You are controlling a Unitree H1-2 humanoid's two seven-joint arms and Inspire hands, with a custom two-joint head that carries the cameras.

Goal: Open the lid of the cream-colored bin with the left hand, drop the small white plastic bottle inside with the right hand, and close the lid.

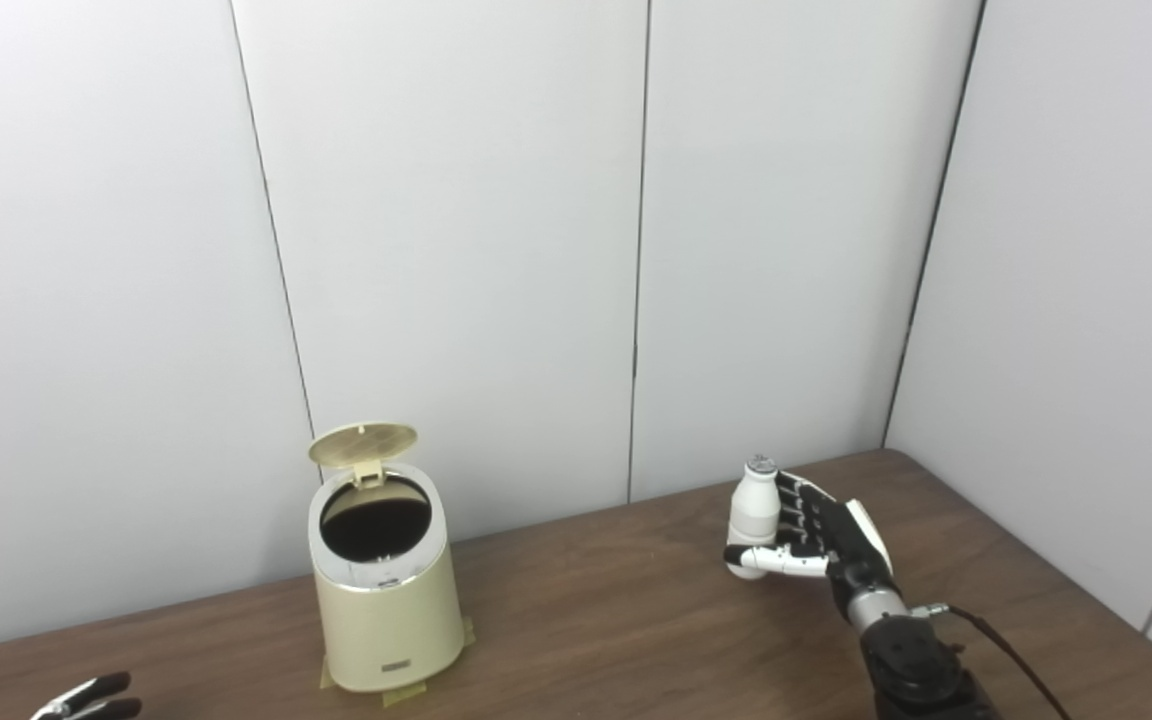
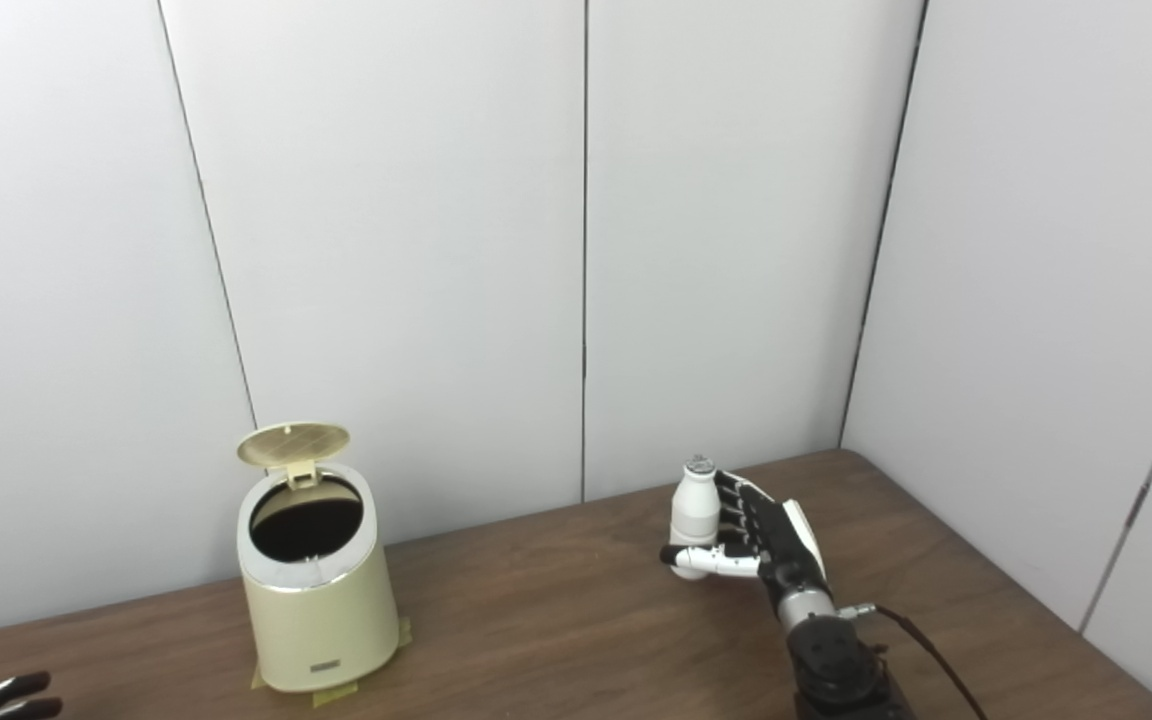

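Observation:
The cream-colored bin (image 1: pixel 388 610) stands on the left part of the wooden table, and its round lid (image 1: pixel 363 445) is tipped up on the rear hinge, showing the dark inside. The small white plastic bottle (image 1: pixel 754 508) stands upright at the right of the table. My right hand (image 1: pixel 821 545) is wrapped around the bottle, thumb across its base in front and fingers behind it. My left hand (image 1: pixel 91 699) is at the bottom left corner, low and in front of the bin, only its fingertips showing, apart and holding nothing.
The brown table (image 1: pixel 616 630) ends at white wall panels behind and on the right. Yellow tape (image 1: pixel 406 690) shows under the bin's base. A black cable (image 1: pixel 1011 655) runs from my right wrist.

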